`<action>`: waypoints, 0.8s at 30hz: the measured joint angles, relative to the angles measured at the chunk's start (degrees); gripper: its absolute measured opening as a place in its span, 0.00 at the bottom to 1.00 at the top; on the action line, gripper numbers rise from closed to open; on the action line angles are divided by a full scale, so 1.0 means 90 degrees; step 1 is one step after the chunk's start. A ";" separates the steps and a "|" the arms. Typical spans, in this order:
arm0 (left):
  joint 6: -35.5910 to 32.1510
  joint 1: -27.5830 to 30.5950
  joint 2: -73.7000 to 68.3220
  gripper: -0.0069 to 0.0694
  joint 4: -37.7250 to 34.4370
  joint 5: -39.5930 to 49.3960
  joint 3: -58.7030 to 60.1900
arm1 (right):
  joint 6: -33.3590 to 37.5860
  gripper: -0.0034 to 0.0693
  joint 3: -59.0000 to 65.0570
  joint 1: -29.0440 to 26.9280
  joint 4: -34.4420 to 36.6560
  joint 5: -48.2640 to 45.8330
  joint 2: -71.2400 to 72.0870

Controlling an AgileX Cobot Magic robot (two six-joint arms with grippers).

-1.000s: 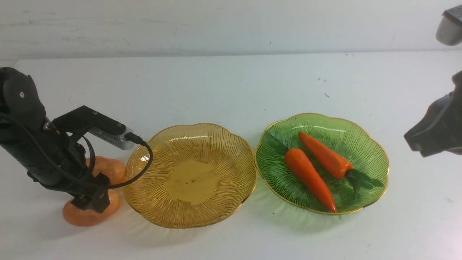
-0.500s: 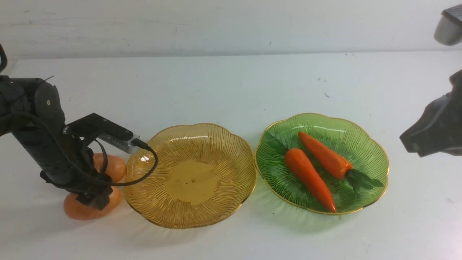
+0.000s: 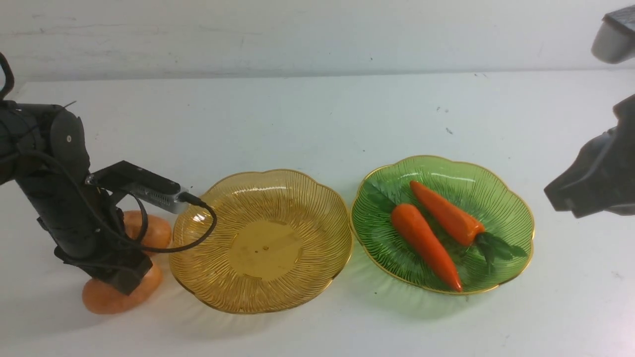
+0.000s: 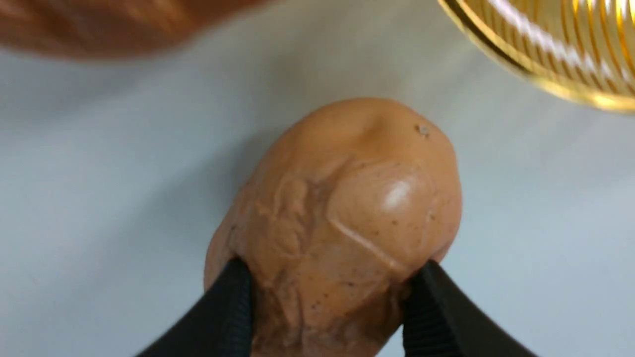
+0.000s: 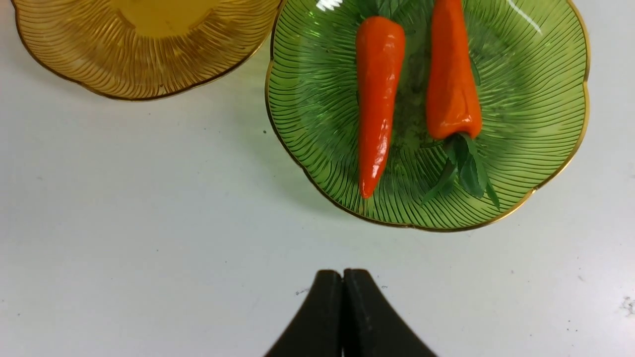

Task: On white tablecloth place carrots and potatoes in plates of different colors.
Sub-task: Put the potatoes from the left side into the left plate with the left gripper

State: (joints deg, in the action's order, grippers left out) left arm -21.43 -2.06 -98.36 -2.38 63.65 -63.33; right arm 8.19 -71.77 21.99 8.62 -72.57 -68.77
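Left pincer [image 4: 332, 270] gripping potato [image 4: 347, 198], carrots [image 3: 424, 243] — green plate [image 3: 511, 218]

The left arm [image 3: 64, 208] has come down lower, closing on the near potato [image 3: 101, 300].

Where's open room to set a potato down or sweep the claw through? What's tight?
The amber plate is empty. Bare white tablecloth runs behind both plates and along the front edge before them. Tight: the gap between its rim and the green plate, which holds both carrots; left of the amber plate, two potatoes, one in the left claw.
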 joint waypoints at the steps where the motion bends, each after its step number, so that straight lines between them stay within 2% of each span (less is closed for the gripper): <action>1: 0.0011 0.0000 0.0034 0.48 -0.0019 0.0193 -0.0031 | 0.0000 0.03 0.0000 0.0000 0.0000 0.0000 0.0000; 5: 0.0060 0.0000 0.0368 0.48 -0.0141 0.0550 -0.0403 | 0.0000 0.03 0.0000 0.0000 0.0073 0.0000 0.0000; 11: 0.0142 0.0000 0.0926 0.48 -0.0522 0.0590 -0.1246 | 0.0000 0.03 0.0000 0.0000 0.0211 0.0000 0.0000; 16: 0.0151 -0.0198 0.1064 0.48 -0.1610 0.0686 -0.1814 | 0.0000 0.03 0.0000 0.0000 0.0261 0.0000 0.0000; 20: -0.0108 -0.0892 0.0721 0.48 -0.2054 0.0281 -0.1853 | 0.0000 0.03 0.0000 0.0000 0.0302 0.0000 0.0000; 24: -0.0114 -0.1514 0.0029 0.48 -0.1948 -0.0448 -0.1853 | 0.0000 0.03 0.0000 0.0000 0.0305 0.0006 0.0000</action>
State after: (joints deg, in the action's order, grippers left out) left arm -22.46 -15.69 -98.10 -19.91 59.62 -80.00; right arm 8.19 -71.77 21.99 11.37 -72.51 -68.77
